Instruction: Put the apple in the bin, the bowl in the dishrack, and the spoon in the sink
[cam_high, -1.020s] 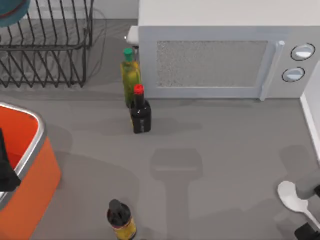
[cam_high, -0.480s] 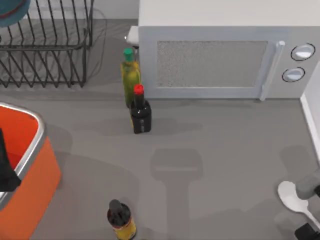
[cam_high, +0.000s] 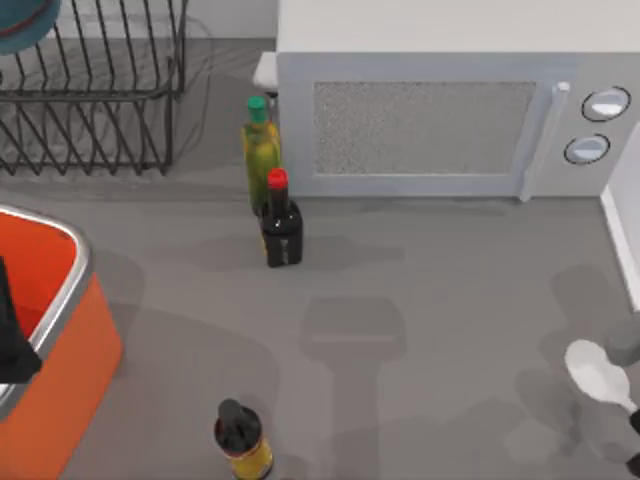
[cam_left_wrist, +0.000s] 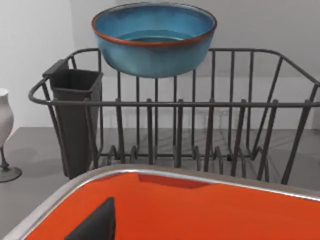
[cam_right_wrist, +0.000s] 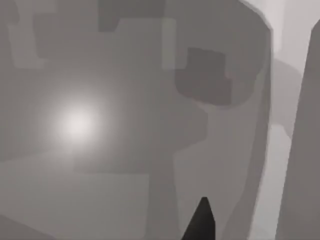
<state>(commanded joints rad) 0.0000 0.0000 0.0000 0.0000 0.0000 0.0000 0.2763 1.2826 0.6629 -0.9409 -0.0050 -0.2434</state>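
Observation:
The white spoon (cam_high: 596, 373) hangs a little above the table at the far right, its shadow lying apart from it. My right gripper (cam_high: 634, 406) at the frame's edge is shut on its handle. The blue bowl (cam_left_wrist: 154, 37) rests on top of the dark wire dishrack (cam_left_wrist: 210, 105) at the back left. The orange bin (cam_high: 60, 330) stands at the left, and my left gripper (cam_high: 10, 340) hovers over its opening. The apple is out of view. A white ledge (cam_high: 622, 235) runs along the right side; the sink's basin is out of view.
A white microwave (cam_high: 430, 120) fills the back. A green-capped oil bottle (cam_high: 260, 150) and a red-capped dark bottle (cam_high: 281, 225) stand in front of it. A black-capped bottle (cam_high: 240, 438) stands near the front. A white goblet (cam_left_wrist: 4, 135) stands beside the rack.
The spoon has risen off the table and shifted slightly toward the back right with my right gripper. The left arm has not moved.

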